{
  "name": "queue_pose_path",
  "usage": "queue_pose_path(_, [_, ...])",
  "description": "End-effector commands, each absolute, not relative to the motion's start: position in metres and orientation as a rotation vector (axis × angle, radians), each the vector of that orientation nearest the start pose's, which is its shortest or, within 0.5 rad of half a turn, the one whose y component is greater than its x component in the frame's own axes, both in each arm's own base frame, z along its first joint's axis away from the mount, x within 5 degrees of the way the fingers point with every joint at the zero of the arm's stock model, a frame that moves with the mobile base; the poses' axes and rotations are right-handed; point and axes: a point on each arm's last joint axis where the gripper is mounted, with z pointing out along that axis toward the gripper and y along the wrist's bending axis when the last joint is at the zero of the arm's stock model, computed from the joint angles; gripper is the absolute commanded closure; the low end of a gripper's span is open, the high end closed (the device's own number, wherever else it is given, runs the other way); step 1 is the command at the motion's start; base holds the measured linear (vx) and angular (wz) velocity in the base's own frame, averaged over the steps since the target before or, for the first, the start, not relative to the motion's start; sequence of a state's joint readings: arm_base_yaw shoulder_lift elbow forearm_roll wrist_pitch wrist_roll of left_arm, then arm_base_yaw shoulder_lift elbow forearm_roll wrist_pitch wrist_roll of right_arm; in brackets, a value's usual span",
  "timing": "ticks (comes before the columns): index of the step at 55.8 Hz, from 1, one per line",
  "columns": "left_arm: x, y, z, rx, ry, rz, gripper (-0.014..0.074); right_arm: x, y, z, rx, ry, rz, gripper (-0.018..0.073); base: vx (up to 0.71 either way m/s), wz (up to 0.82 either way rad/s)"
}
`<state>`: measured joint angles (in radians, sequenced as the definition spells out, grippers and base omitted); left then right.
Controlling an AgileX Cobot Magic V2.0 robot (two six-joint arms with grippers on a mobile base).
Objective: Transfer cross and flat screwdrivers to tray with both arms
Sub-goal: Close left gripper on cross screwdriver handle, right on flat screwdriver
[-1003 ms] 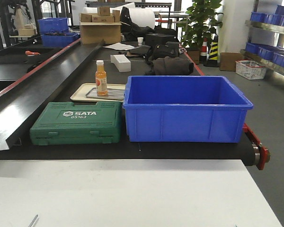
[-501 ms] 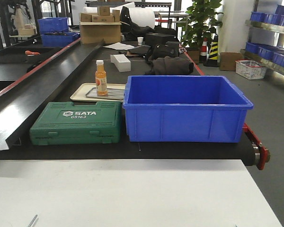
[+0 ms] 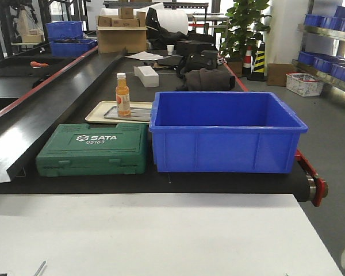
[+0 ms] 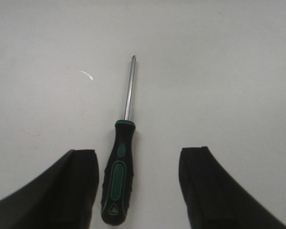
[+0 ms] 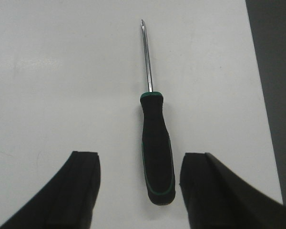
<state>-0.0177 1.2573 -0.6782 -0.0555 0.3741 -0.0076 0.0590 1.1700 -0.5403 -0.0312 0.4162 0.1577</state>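
In the left wrist view a cross screwdriver [image 4: 118, 177] with a black and green handle lies on the white table, shaft pointing away. My left gripper [image 4: 138, 164] is open, and the handle lies between its fingers, nearer the left one. In the right wrist view a flat screwdriver [image 5: 156, 148] with a black handle lies on the table between the fingers of my open right gripper [image 5: 140, 167]. The beige tray [image 3: 98, 114] sits far off on the black conveyor. A shaft tip [image 3: 40, 268] shows at the front view's bottom left.
An orange bottle [image 3: 122, 95] stands on the tray. A green SATA case [image 3: 95, 149] and a large blue bin [image 3: 225, 131] stand on the conveyor between the white table [image 3: 161, 230] and the tray. The table's right edge [image 5: 264, 95] is close to the flat screwdriver.
In the front view a bit of the right arm has come into sight at the bottom right corner, and a dark bit at the bottom left. Nothing on the conveyor has moved.
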Motion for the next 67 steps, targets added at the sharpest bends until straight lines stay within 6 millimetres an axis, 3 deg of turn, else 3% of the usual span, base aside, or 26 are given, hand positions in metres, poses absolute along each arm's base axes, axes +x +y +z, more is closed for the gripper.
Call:
queue_pose_path(1, [0.268,0.005,0.254,-0.096,2.400,-0.040,0.0094,0.227,0.010,0.228,0.090,2.513,0.048,0.0095,0.00,0.00])
queue_pose_path(6, [0.290,0.014,0.249,-0.101,2.449,-0.016,0.0094,0.241,0.011,0.229,0.086,2.558,0.037,0.0095,0.00,0.00])
queue_pose_path(13, [0.315,0.016,0.240,0.061,2.527,0.027,0.0094,0.254,0.012,0.227,0.078,2.580,0.032,0.0095,0.00,0.00])
queue_pose_path(27, [0.347,0.016,0.194,0.163,2.660,0.012,0.0094,0.263,0.011,0.225,0.001,2.556,-0.005,0.0095,0.00,0.00])
queue_pose_path(42, [0.353,0.016,0.156,0.180,2.788,-0.011,0.0094,0.263,0.009,0.226,-0.130,2.542,-0.072,0.0095,0.00,0.00])
queue_pose_path(53, [0.354,0.015,0.145,0.192,2.817,-0.026,0.0094,0.260,0.009,0.220,-0.018,2.609,-0.048,0.0095,0.00,0.00])
queue_pose_path(67, [0.355,0.015,0.136,0.237,2.834,-0.031,0.0094,0.266,0.009,0.196,0.014,2.717,-0.052,0.0095,0.00,0.00])
